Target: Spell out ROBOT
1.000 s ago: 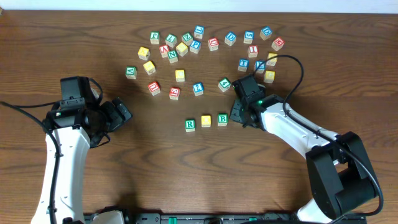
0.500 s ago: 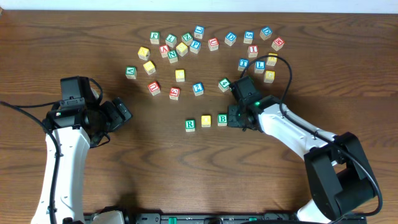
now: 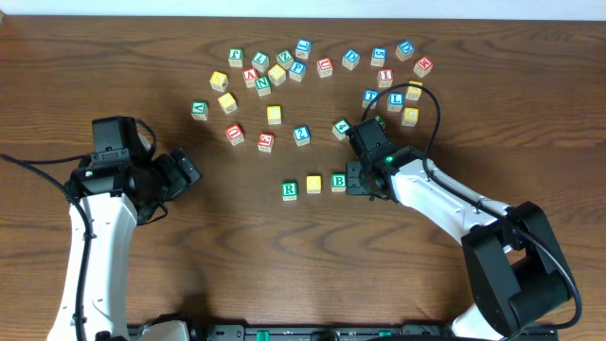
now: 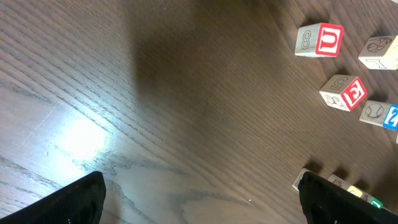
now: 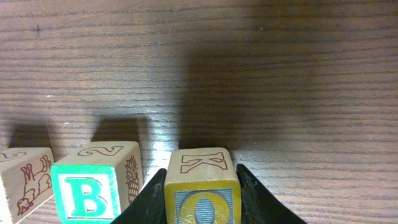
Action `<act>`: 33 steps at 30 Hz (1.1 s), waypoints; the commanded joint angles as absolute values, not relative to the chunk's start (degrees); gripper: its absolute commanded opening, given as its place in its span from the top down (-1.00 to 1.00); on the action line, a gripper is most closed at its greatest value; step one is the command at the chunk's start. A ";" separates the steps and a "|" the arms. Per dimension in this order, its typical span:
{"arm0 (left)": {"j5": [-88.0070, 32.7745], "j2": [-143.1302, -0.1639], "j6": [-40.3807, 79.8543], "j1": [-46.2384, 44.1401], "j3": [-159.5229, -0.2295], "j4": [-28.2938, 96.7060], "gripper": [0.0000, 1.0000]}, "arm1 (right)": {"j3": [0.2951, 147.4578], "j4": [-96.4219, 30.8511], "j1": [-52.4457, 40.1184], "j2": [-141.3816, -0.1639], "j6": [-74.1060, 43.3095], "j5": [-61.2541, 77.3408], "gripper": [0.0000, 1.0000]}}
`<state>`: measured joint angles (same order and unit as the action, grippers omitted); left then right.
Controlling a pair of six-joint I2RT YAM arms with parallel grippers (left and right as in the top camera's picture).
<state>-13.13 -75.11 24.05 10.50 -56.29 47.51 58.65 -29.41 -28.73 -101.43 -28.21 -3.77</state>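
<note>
1. Nearest, a row stands mid-table, left to right: R cube (image 3: 290,190), yellow cube (image 3: 313,184), B cube (image 3: 338,182). Three are placed, close together.
2. Just right of the B cube, the right gripper (image 3: 358,179) presses its fingers on two opposite sides of one yellow O cube (image 5: 200,193). Whether that cube rests on the table (image 3: 142,57) cannot be told.
3. Well left, the left gripper (image 3: 185,173) is spread wide and holds nothing.
4. Judgement: the cubes are light, rigid wood and not fragile, and their smooth faces may slip. Each should be taken squarely on opposite flat sides, never on corners.
5. Farther right, one blue T cube (image 3: 371,98) lies unplaced.
6. Loose cubes (image 3: 274,115) across the far half number about twenty-six, T included: eight blue, six each green, red and yellow.
</note>
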 commanded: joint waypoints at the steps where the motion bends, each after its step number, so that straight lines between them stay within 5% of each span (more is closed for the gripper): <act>1: -12.36 -74.87 24.34 10.70 -56.49 47.44 -0.95 | 59.13 -29.63 -29.02 -102.02 -28.91 -4.80 0.38; 3: -12.36 -74.87 24.34 10.70 -56.49 47.44 -0.95 | 59.13 -29.58 -29.04 -102.02 -28.88 -4.80 0.19; 11: -12.36 -74.87 24.32 10.70 -56.49 47.46 -0.95 | 59.16 -29.41 -29.02 -102.02 -28.88 -4.78 0.06; 16: -12.36 -74.87 24.32 10.70 -56.49 47.46 -0.95 | 59.20 -29.15 -28.80 -102.00 -28.91 -4.78 0.09; 21: -12.36 -74.87 24.34 10.70 -56.49 47.46 -0.95 | 59.20 -29.65 -28.82 -102.02 -29.82 -4.34 0.45; 33: -12.36 -74.87 24.32 10.70 -56.49 47.46 -0.95 | 59.20 -29.56 -28.82 -102.02 -32.27 -4.34 0.24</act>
